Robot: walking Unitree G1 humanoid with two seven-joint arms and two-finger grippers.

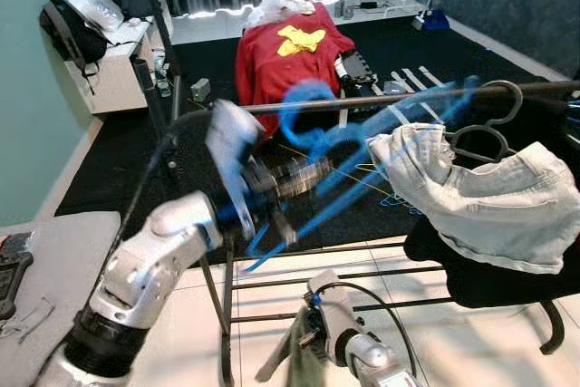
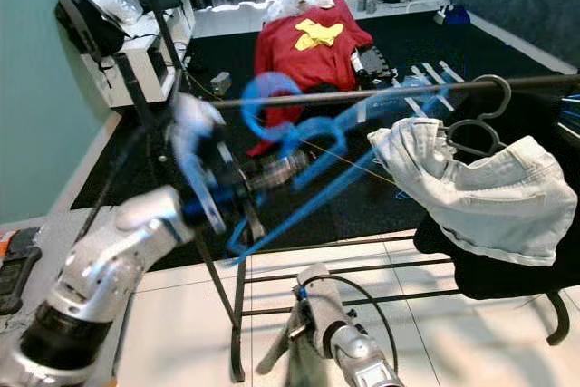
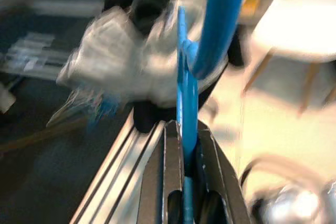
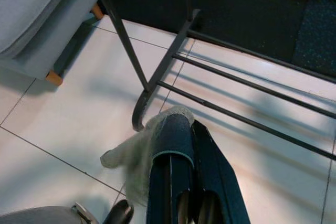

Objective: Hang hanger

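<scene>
Nearest, the right gripper (image 4: 181, 203) hangs low over the white tile floor (image 4: 63, 129), its two black fingers closed on a grey-green cloth, beside the foot of the dark metal clothes rack (image 4: 157, 77).

Higher up, the left gripper (image 1: 272, 215) is raised in front of the rack, clamped on the blue hanger (image 1: 362, 147). In the left wrist view the thin blue edge of the hanger runs straight out from between the two closed fingers (image 3: 210, 161). The hanger is smeared with motion blur; its body slants up and away from the gripper toward the robot's right, and its hook curls at the rack's horizontal rail (image 1: 408, 97). Whether the hook sits over the rail cannot be told.

Further along the rail, a grey hanger (image 1: 494, 120) carries a pale denim garment (image 1: 480, 197).

Beyond the rack, a red cloth with a yellow shape (image 1: 290, 52) lies on a black rug (image 1: 217, 52).
</scene>
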